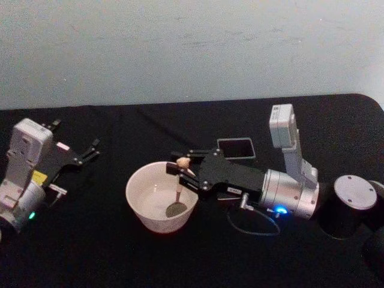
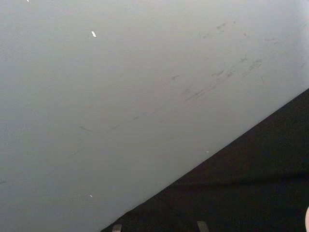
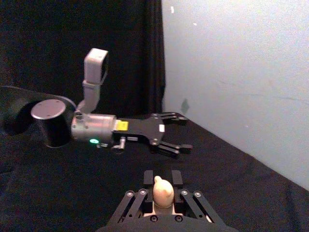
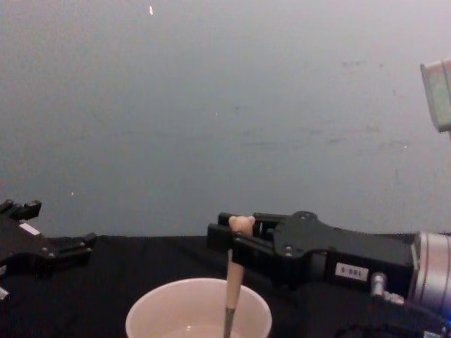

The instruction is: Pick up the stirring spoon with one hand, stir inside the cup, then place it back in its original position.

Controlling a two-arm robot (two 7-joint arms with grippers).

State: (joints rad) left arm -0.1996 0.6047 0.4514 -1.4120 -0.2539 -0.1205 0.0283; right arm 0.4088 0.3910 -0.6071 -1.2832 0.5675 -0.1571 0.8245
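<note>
The cream-white cup [image 1: 133, 207] stands on the black cloth in the middle of the table; in the chest view the cup [image 4: 151, 320] sits low in front. The stirring spoon [image 1: 179, 195] stands nearly upright inside it, metal bowl down at the cup's bottom, bear head [image 4: 241, 224] on top. My right gripper [image 1: 177, 164] reaches in from the right over the cup's far right rim and is shut on the spoon's upper handle [image 3: 163, 192]. My left gripper [image 1: 76, 135] lies parked at the far left, open and holding nothing, well away from the cup.
A dark grey square holder [image 1: 236, 147] stands just behind the right gripper. A thin cable [image 1: 252, 225] loops under the right wrist. A pale wall [image 4: 225, 105] closes off the table's far edge. In the right wrist view the left gripper [image 3: 182, 133] shows farther off.
</note>
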